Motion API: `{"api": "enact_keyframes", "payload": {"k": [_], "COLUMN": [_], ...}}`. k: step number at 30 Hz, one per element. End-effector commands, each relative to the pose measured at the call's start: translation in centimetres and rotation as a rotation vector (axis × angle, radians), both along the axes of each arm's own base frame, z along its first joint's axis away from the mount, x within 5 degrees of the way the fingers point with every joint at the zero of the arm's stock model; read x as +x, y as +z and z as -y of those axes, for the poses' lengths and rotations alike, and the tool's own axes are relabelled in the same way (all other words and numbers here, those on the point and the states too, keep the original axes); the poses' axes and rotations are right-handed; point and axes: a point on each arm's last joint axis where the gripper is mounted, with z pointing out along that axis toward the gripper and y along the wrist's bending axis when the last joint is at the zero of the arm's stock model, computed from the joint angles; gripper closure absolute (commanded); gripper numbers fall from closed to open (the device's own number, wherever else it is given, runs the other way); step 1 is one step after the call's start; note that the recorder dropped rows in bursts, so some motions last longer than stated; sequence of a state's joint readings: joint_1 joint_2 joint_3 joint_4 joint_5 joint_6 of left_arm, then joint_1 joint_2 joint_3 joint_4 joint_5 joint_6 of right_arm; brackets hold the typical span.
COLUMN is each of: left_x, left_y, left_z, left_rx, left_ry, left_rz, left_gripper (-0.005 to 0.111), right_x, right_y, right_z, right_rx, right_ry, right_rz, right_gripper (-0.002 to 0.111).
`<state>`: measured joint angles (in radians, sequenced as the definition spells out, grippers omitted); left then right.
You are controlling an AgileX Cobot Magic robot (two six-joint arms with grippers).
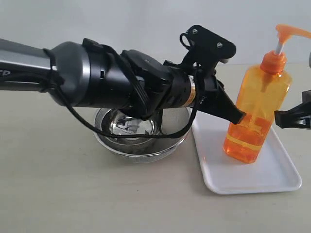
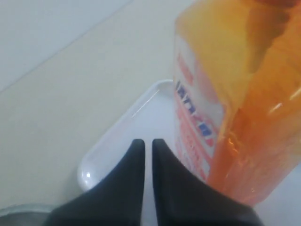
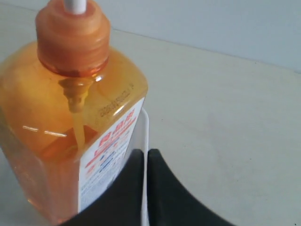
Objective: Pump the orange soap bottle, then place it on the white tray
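The left gripper [image 1: 238,116], black fingers pressed together on nothing, appears to touch its tip to the orange soap bottle [image 1: 257,109], which stands tilted on the white tray [image 1: 252,182] with its pump head raised, while the right gripper [image 1: 279,118], likewise closed and empty, sits just beside the bottle's other side.

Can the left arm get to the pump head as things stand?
Probably yes: the pump head is uncovered atop the orange soap bottle, and the left tool, shut, sits low beside the bottle; it just needs to rise.
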<state>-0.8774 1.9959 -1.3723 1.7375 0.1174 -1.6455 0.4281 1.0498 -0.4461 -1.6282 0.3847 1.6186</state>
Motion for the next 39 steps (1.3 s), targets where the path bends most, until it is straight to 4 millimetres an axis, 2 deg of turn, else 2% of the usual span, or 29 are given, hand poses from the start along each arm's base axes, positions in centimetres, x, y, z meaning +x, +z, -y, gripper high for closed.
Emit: {"api": "enact_keyframes", "payload": {"k": [1,12,23,39], "left_x": [0.6,0.1,-0.6,-1.6], "left_y": [0.3,-0.1,-0.4,0.8], "left_z": [1.1,1.8,2.1,2.4], "left_rx": [-0.005,-0.026,-0.066,-0.106], "left_ry": [-0.036,-0.098,-0.141,-0.231], "left_rz": [0.025,-0.018,-0.096,-0.135], "left_gripper": [0.102,0.102,0.102,0.102], "right_x": [0.5,1.3,2.5,4.2], "right_y": [-0.8,-1.3,-1.0,-0.8], "right_z": [0.0,-0.4,-1.1,-1.8], "right_rx": [-0.044,-0.025,-0.068,-0.122], "right_ry": [-0.010,-0.013,0.019,0.036], "right_rz": [-0.009,-0.030,-0.037,-0.041], "right_gripper": [0.109,0.109,0.109,0.109]}}
